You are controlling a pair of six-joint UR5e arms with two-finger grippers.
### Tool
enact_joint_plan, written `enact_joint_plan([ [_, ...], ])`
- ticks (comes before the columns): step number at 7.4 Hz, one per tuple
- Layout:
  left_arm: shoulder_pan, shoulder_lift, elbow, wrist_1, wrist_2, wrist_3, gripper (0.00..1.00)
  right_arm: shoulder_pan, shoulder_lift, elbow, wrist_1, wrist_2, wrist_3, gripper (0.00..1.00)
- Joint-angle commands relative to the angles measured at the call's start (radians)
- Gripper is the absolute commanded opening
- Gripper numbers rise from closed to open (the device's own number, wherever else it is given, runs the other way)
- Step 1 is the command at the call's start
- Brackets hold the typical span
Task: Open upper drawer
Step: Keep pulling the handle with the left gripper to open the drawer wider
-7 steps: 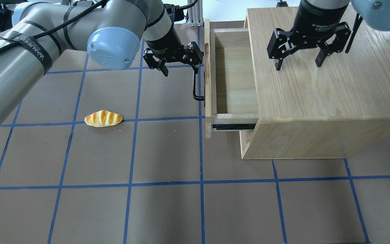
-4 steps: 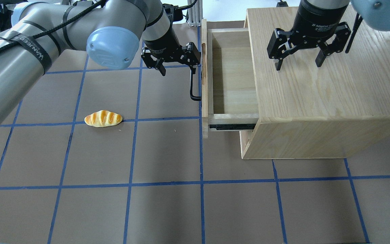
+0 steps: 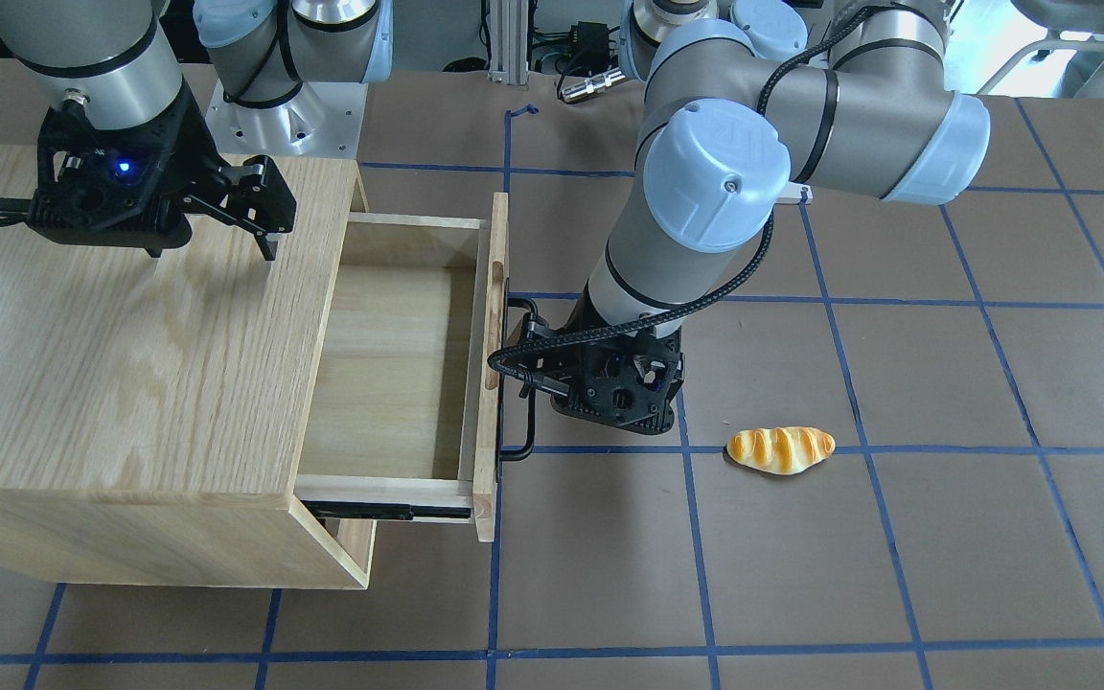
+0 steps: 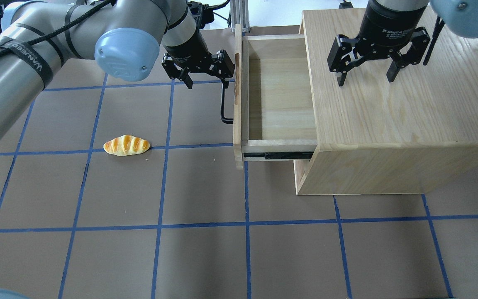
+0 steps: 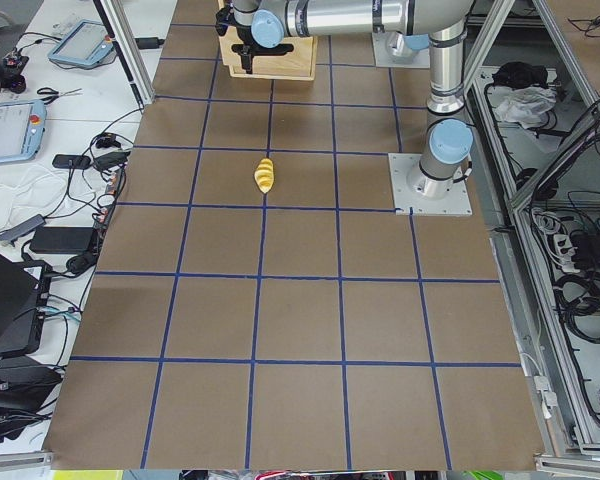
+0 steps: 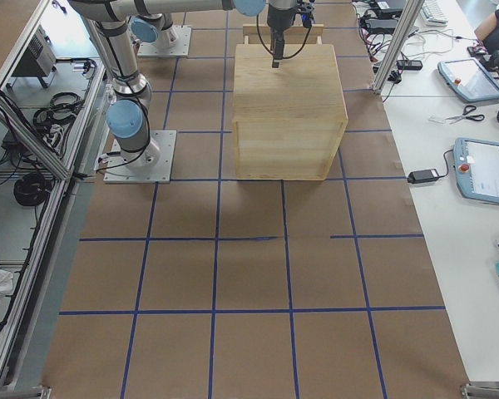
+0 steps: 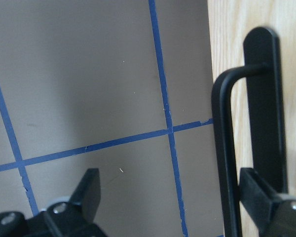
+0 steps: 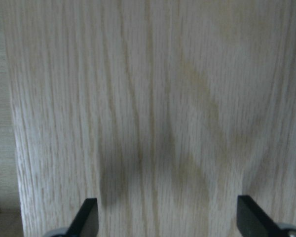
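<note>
The upper drawer (image 4: 280,99) is a light-oak box, pulled well out of the cabinet (image 4: 392,108) toward the overhead view's left, and it is empty. Its front (image 4: 237,95) carries a black bar handle (image 4: 223,106). My left gripper (image 4: 207,82) is open beside the front. In the left wrist view one finger (image 7: 260,195) sits between the handle bar (image 7: 222,148) and the wood front, and the other finger (image 7: 88,190) is out over the table. My right gripper (image 4: 366,81) is open and empty, hovering over the cabinet top (image 8: 148,98).
A toy bread roll (image 4: 126,145) lies on the brown, blue-taped table (image 4: 206,249), left of the drawer; it also shows in the front view (image 3: 780,448). The drawer's black slide rail (image 4: 276,155) is exposed. The cabinet's lower front is set back under the drawer.
The drawer has slid further out to the overhead view's left. My left gripper moved left with the handle, still open. The right gripper has not moved.
</note>
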Motion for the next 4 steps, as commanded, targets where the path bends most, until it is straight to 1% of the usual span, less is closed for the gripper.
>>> enact_joint_plan([
  [1,0.005,0.000,0.001,0.000,0.028,0.027,1.00,0.000,0.000,0.001,0.000,0.000,0.000,1.00],
  [4,0.022,0.011,0.000,-0.010,0.034,0.041,1.00,0.000,0.000,0.000,0.000,0.000,-0.002,1.00],
])
